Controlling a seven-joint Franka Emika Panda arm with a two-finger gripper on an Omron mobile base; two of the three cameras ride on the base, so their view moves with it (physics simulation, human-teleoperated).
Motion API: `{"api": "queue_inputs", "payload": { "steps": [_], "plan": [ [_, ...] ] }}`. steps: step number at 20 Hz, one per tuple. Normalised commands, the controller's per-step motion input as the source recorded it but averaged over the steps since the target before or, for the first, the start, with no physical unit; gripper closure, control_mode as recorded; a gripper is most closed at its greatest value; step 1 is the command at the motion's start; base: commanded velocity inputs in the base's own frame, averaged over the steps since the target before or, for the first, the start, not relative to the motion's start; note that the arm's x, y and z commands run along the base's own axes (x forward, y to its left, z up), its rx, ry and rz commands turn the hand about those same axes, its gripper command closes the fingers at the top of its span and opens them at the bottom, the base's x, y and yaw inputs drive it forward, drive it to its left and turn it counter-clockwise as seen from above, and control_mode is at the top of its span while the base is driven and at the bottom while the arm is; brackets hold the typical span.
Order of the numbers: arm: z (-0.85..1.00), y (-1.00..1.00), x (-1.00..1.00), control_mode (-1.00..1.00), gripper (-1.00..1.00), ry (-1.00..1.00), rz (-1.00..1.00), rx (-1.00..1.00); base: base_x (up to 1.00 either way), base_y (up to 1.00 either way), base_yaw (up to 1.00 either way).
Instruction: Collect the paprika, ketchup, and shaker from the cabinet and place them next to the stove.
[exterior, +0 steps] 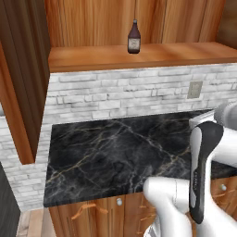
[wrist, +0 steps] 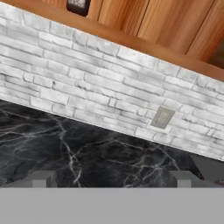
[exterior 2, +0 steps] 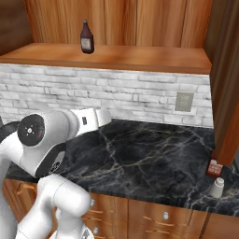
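Note:
The ketchup [exterior: 134, 38] [exterior 2: 87, 37] stands upright on the shelf board of the wooden cabinet [exterior: 162, 54] [exterior 2: 140, 57]; its labelled belly shows at the top edge of the hand view [wrist: 78, 5]. On the black counter at the far right, the paprika [exterior 2: 214, 167] stands half behind the cabinet's side panel. The small pale shaker [exterior 2: 217, 187] stands just in front of it. My gripper [wrist: 111, 180] is open with nothing between its fingers. It hovers above the counter, facing the brick wall, well below the shelf.
A black marble counter [exterior: 111, 152] [exterior 2: 149, 154] runs under a white brick backsplash with a wall outlet [exterior: 195, 89] [exterior 2: 184, 101] [wrist: 162, 117]. Drawers with handles [exterior: 88, 209] sit below the counter. Tall wooden side panels [exterior: 21, 78] [exterior 2: 226, 79] flank the shelf.

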Motion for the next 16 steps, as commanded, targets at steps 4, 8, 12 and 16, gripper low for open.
{"api": "queue_inputs", "payload": {
  "steps": [4,8,12,16],
  "plan": [
    [0.74,0.86,-0.10,-1.00,-1.00,0.05,-0.02,0.01,0.00,0.00,0.00],
    [0.63,0.75,-0.05,-1.00,-1.00,0.00,-0.01,0.06,0.00,0.00,0.00],
    [0.75,0.51,0.00,-1.00,-1.00,-0.06,0.00,0.13,0.00,0.00,0.00],
    [0.93,0.34,0.00,-1.00,-1.00,-0.10,0.00,0.15,0.00,0.00,0.00]
  ]
}}
